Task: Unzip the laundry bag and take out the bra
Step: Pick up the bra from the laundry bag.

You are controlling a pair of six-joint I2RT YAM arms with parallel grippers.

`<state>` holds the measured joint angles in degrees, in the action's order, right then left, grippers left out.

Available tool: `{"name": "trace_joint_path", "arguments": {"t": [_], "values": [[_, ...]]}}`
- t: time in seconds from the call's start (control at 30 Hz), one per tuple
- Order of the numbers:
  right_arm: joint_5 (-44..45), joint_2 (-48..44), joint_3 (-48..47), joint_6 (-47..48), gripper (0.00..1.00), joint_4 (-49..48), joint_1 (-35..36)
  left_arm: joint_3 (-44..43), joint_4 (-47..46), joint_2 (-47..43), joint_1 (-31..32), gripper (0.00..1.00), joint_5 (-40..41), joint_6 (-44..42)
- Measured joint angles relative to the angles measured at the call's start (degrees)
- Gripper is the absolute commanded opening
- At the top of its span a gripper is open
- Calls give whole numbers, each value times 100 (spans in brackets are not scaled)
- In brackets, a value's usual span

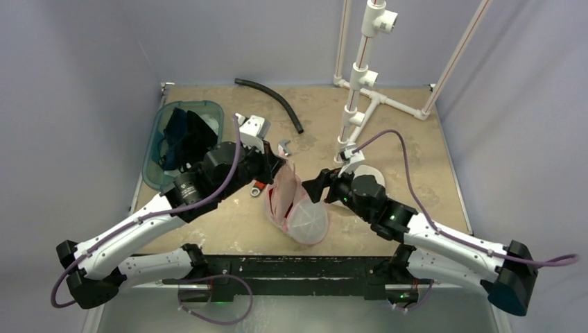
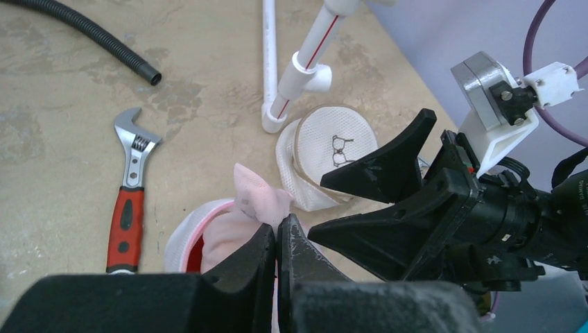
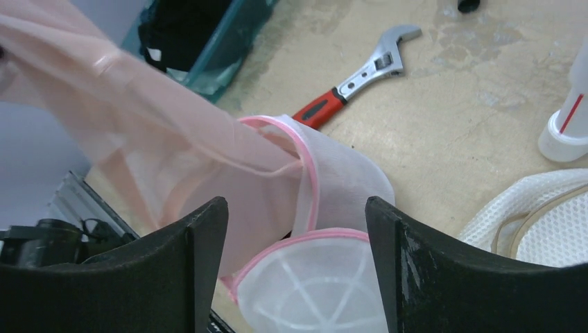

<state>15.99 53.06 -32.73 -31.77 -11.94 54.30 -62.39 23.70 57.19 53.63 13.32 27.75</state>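
Here the pink bra rises out of the gaping mesh laundry bag at the near centre of the table, pinched tight in the left gripper. Just right of the bag, the right gripper stands wide, holding nothing. The bra's lower part is hidden inside the bag.

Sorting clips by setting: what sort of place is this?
Likely a lab test bench, not a home: scuffed tan tabletop, white PVC pipe frame, red-handled wrench beside a pink-trimmed mesh laundry bag.
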Motion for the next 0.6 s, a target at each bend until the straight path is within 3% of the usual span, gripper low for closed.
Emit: {"name": "trace_joint_path", "arguments": {"t": [0.27,0.6], "values": [[-140,-935,-365,339,77,352,0,-883,264,-2,0,0,-166,-186],[-1012,-1652,-479,896,77,299,0,-2065,321,-4,0,0,-723,-542]]}}
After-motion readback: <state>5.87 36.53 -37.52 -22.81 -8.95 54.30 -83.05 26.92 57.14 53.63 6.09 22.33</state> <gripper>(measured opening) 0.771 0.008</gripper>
